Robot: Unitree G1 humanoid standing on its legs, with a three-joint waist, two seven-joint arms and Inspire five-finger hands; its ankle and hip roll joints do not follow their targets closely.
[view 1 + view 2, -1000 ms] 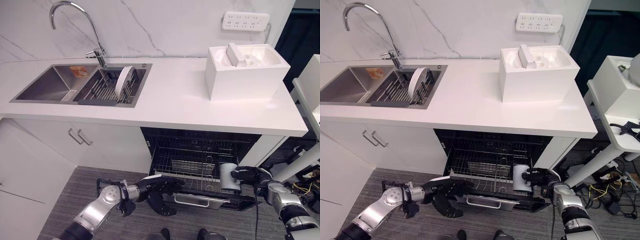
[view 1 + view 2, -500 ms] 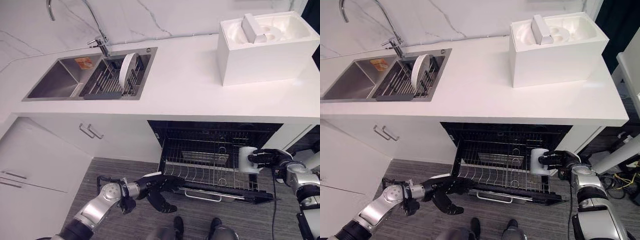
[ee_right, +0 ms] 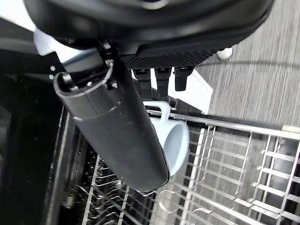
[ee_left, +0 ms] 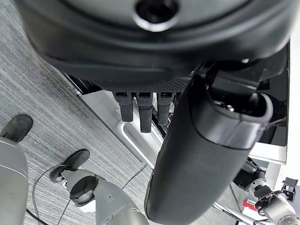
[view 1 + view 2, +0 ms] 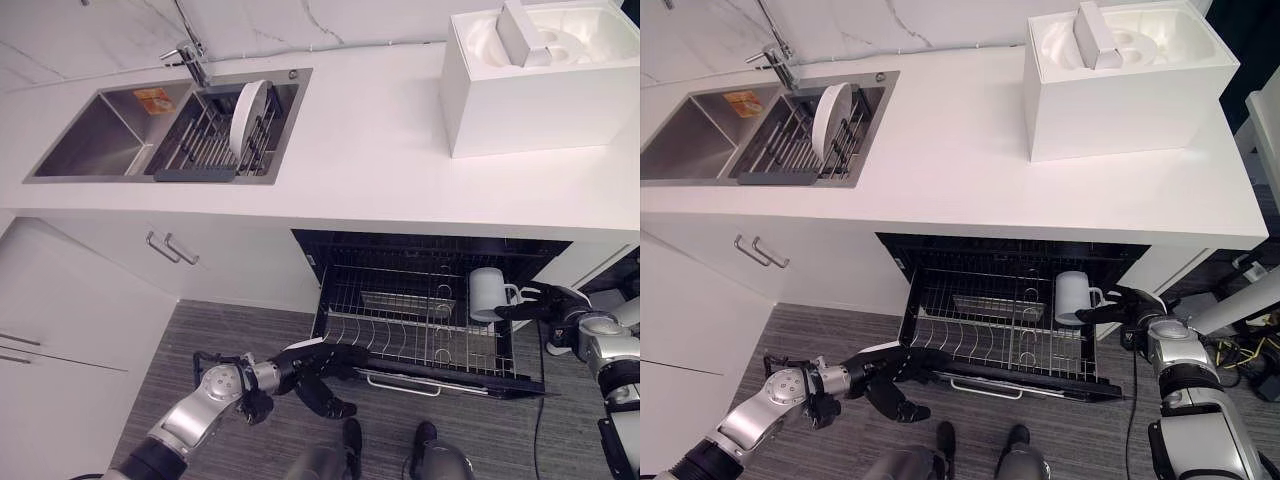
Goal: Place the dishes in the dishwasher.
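A white mug (image 5: 487, 294) sits upside down on the right side of the pulled-out dishwasher rack (image 5: 400, 330). My right hand (image 5: 556, 303) reaches in from the right and lets go of the mug's handle (image 3: 161, 110), its thumb and fingers opening. My left hand (image 5: 318, 366) lies low at the front left corner of the open dishwasher door (image 5: 1020, 380), its straight fingers (image 4: 140, 111) resting on the door's edge and its thumb pointing down. One white plate (image 5: 248, 118) stands on edge in the wire drainer inside the sink (image 5: 90, 150).
A white box (image 5: 540, 80) holding white foam and dishes sits on the counter's right end. The faucet (image 5: 190, 62) rises behind the sink. Cabinet doors with handles (image 5: 168, 250) stand left of the dishwasher.
The camera has tilted down. My right hand has carried the mug from the rack's front right edge farther back over the rack. The left hand stays at the door's corner.
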